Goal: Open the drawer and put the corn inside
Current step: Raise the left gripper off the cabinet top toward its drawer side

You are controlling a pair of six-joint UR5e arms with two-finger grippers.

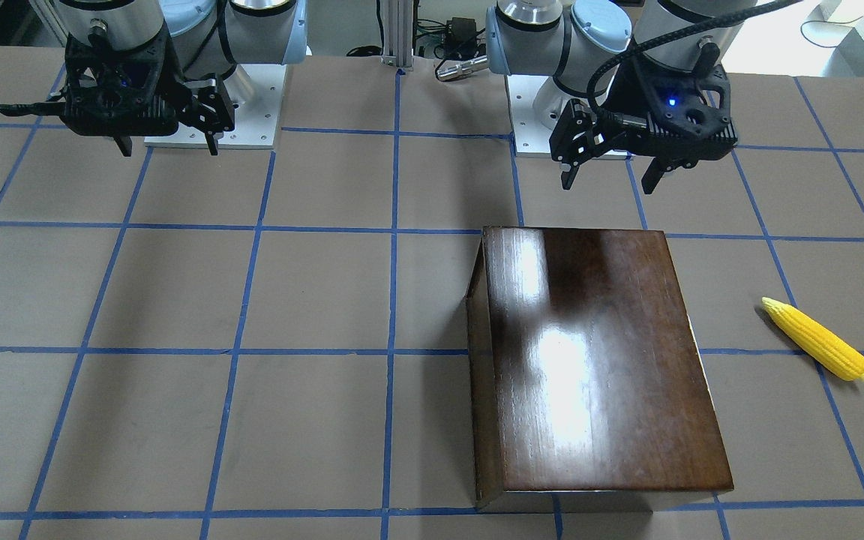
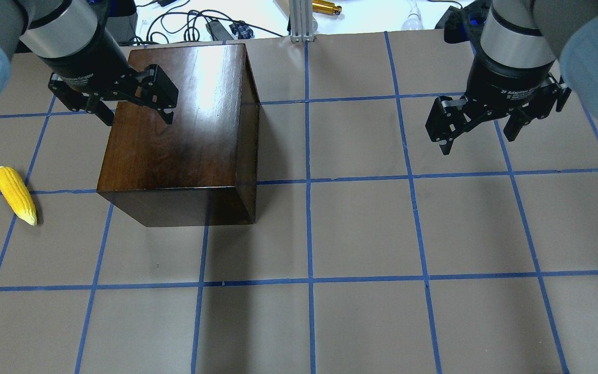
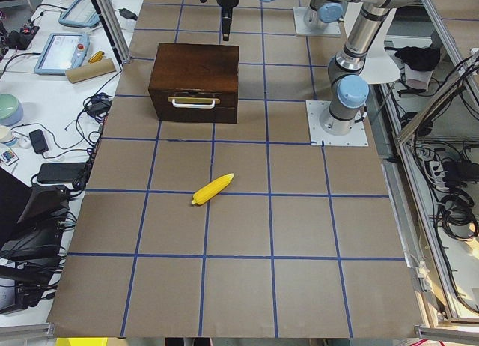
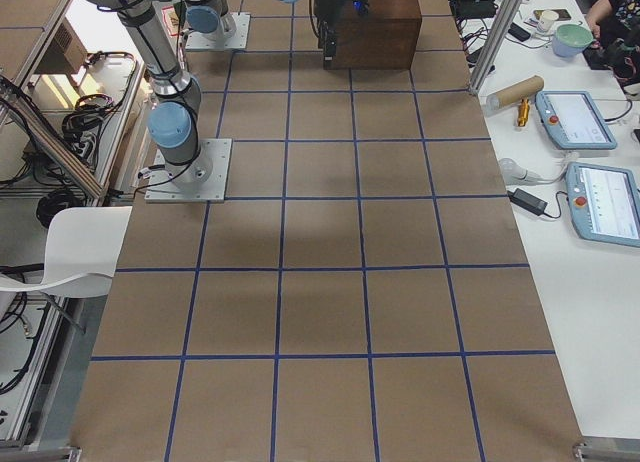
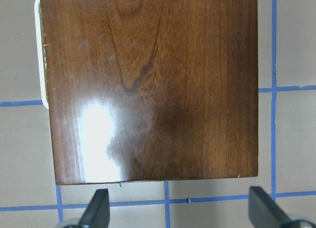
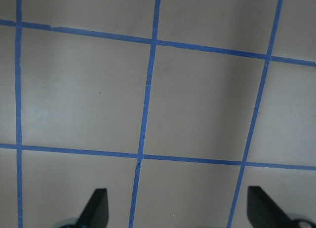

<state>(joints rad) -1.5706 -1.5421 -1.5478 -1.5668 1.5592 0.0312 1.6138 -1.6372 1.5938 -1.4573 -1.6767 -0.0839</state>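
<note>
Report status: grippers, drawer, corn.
Left gripper open, raised by box. Right gripper open, over table. Drawer shut. Corn on table, drawer side; nothing between.

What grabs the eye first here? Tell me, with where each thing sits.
The glossy dark-brown box dominates the robot's left half of the table, its drawer shut. The bright yellow corn lies apart from it, farther left. The left tool hangs open near the box's robot-side edge, the right tool open over the other half.
</note>
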